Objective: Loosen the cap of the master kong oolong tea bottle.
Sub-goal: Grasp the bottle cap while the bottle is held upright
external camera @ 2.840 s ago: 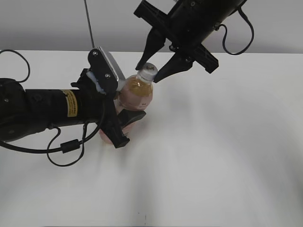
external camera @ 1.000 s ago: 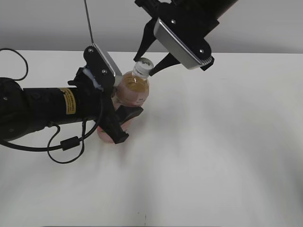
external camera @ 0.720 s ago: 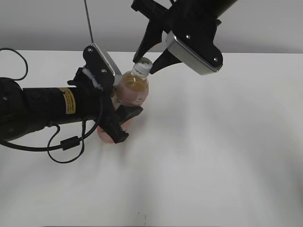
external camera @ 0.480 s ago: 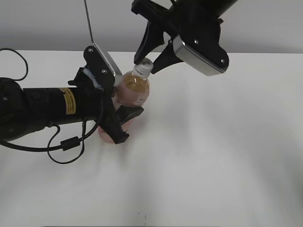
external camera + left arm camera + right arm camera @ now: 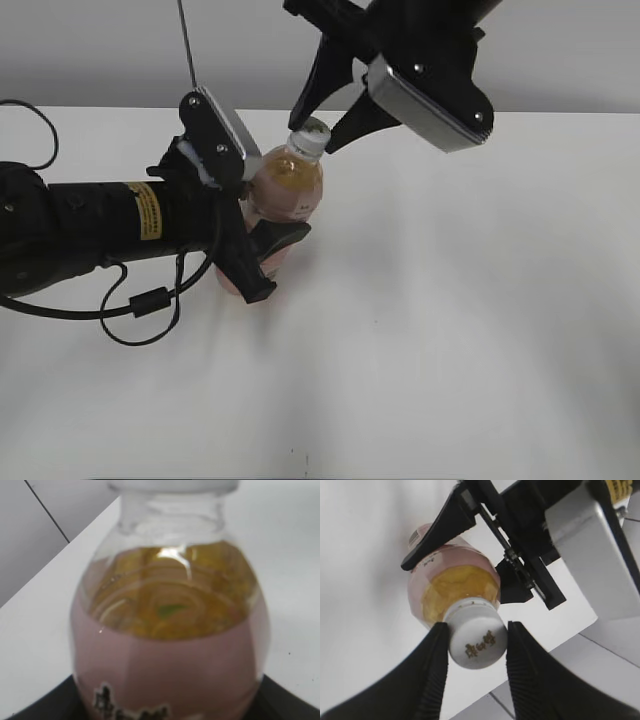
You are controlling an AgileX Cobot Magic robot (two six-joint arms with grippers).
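On the worktop, left of centre, the master kong oolong tea bottle stands tilted, clenched around its pink-labelled body by my left tool. My right tool straddles the cap from above: one finger touches the cap's side, while the other touches the opposite side, so I judge the grasp closed. The bottle is thin clear plastic, mostly full of tea, hence fairly heavy and liable to dent or twist under pressure. The cap is small, stiff and probably smooth-sided, so slipping is the risk. Keep hold squarely on opposite sides of the cap's skirt, below its top face, then turn.
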